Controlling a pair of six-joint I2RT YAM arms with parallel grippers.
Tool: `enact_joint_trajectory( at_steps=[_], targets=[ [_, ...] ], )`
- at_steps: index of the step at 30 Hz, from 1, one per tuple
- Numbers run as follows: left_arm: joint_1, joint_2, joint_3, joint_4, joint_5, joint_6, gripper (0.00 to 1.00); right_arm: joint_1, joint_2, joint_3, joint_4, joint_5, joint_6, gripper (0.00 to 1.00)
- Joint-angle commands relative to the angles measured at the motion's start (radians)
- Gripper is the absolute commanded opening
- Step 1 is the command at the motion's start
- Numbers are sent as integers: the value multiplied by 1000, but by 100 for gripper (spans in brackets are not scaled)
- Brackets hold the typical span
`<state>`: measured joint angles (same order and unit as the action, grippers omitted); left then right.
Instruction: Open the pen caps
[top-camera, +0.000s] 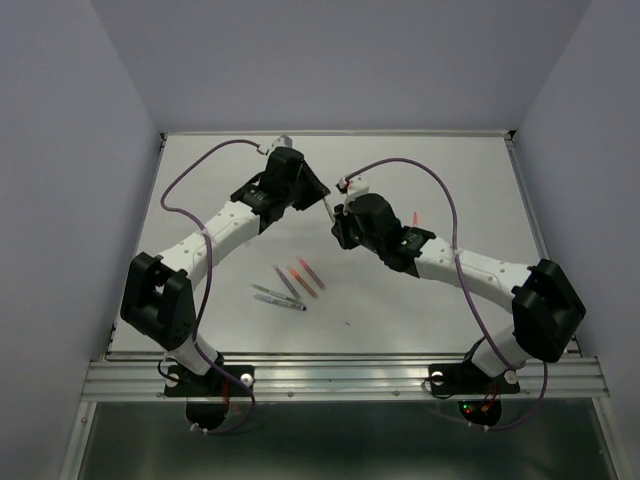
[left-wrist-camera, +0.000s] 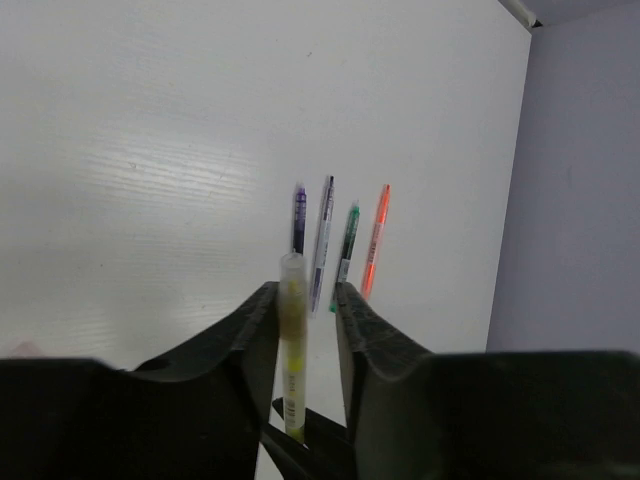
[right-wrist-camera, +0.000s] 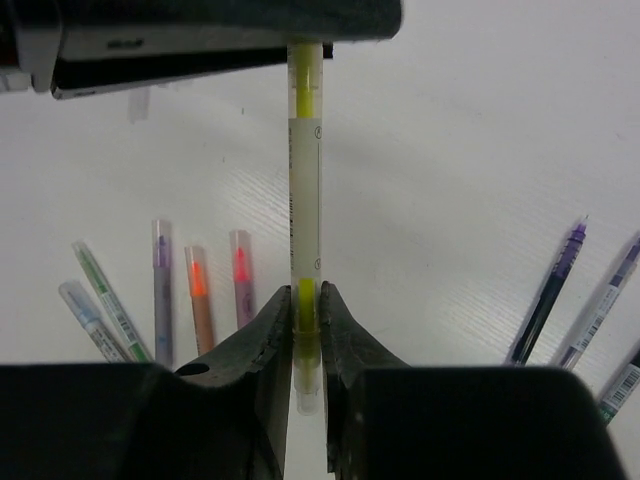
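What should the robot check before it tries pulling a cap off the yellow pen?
1. Right gripper pinching the yellow pen: ok.
2. Left gripper squeezing the pen: not ok, a gap shows beside it.
3. Pen straight between both grippers: ok.
4. Cap loose or tight: cannot tell.
5. Other pens lying out of the way on the table: ok.

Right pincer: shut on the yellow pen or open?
Shut on it. In the right wrist view the right pincer clamps the yellow pen from both sides, no gap showing.
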<state>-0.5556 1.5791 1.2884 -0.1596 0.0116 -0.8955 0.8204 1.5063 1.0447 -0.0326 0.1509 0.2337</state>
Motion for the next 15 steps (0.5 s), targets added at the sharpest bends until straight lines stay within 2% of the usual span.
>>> enact_joint_trajectory(
  at_steps=[1, 2, 4, 7, 8, 10, 11, 15],
  targets=[
    [-3, -64, 49, 120, -39, -2, 45, 31, -20, 23, -26, -54, -17, 1],
    [-3, -64, 51, 114, -41, -2, 56, 31, -26, 20, -26, -53, -17, 1],
    [-3, -62, 54, 114, -42, 0, 65, 31, -34, 18, -24, -54, -17, 1],
    [-3, -57, 60, 109, -41, 3, 66, 31, -40, 14, -23, -56, -17, 1],
    [-3, -57, 61, 109, -44, 3, 60, 31, -43, 12, -23, -56, -16, 1],
    [-3, -56, 60, 107, -44, 1, 54, 31, -46, 12, -23, -50, -11, 1],
    [-4, -57, 58, 106, -47, 1, 47, 31, -46, 12, -23, -42, -11, 1],
    [-3, -57, 57, 98, -45, 4, 34, 31, -49, 17, -18, -33, -5, 1]
  ],
)
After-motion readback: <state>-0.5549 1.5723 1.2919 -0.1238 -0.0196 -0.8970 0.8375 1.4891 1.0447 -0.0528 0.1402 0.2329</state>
